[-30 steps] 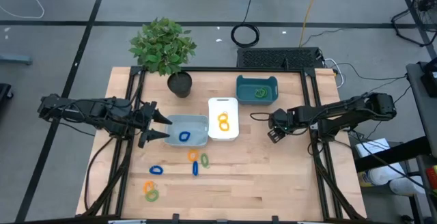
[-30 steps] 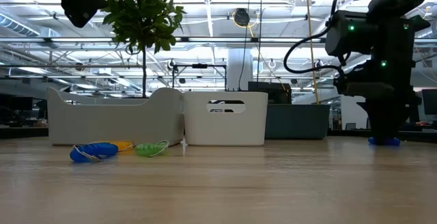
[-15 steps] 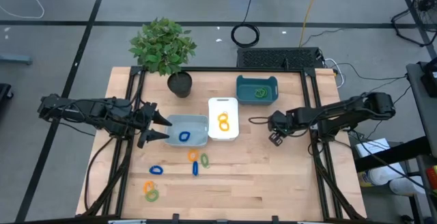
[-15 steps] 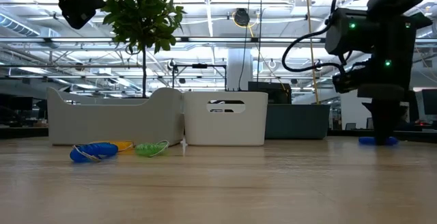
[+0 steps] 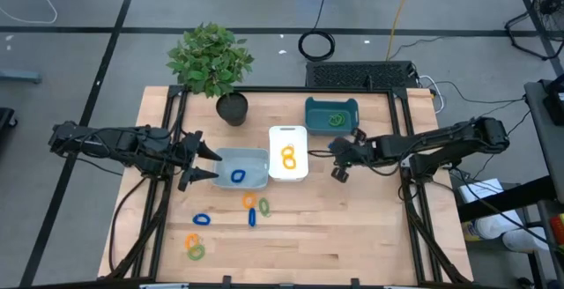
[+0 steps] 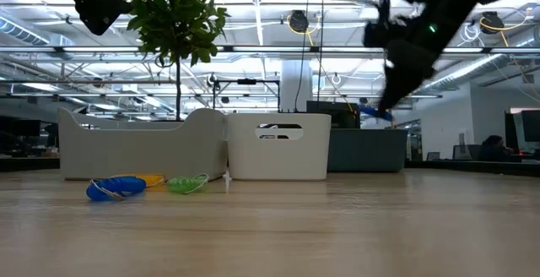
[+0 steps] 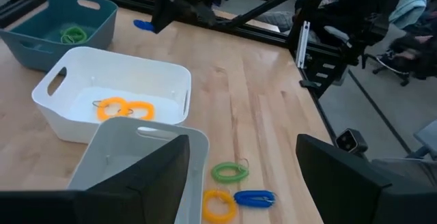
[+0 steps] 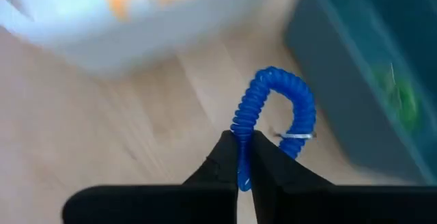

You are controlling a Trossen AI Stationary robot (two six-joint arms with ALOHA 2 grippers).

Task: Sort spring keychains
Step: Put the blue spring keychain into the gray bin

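My right gripper point(image 5: 336, 151) is shut on a blue spring keychain point(image 8: 273, 111) and hovers just right of the white tray point(image 5: 288, 171), which holds orange keychains point(image 5: 288, 157). The teal tray point(image 5: 332, 104) holds a green keychain point(image 5: 336, 119). My left gripper point(image 5: 211, 164) is open and hovers at the left end of the grey tray point(image 5: 251, 155), where a blue keychain point(image 5: 238, 176) lies. Several loose keychains lie flat on the table: blue point(image 5: 203, 219), orange point(image 5: 249, 201), green point(image 5: 263, 206), blue point(image 5: 252, 217), orange point(image 5: 191, 240), green point(image 5: 196, 252). My right gripper pinches the blue keychain between its two fingertips point(image 8: 225, 152), on one side of the coiled loop point(image 8: 240, 130). The fingers reach in from the table's right, slanting down. The keychain is lifted clear of the table point(image 6: 375, 112), its loop and metal ring point(image 8: 295, 135) standing out beyond the fingertips.
A potted plant point(image 5: 211, 60) stands at the table's far left, behind the grey tray. A black cable coil point(image 5: 316, 45) lies on the floor beyond the far edge. Bare wood point(image 5: 352, 227) stretches across the near right of the table.
My right gripper has moved toward the table's left and up, tipping as it went. The blue keychain, which lay on the table near the right side, is now lifted clear and carried toward the white tray.
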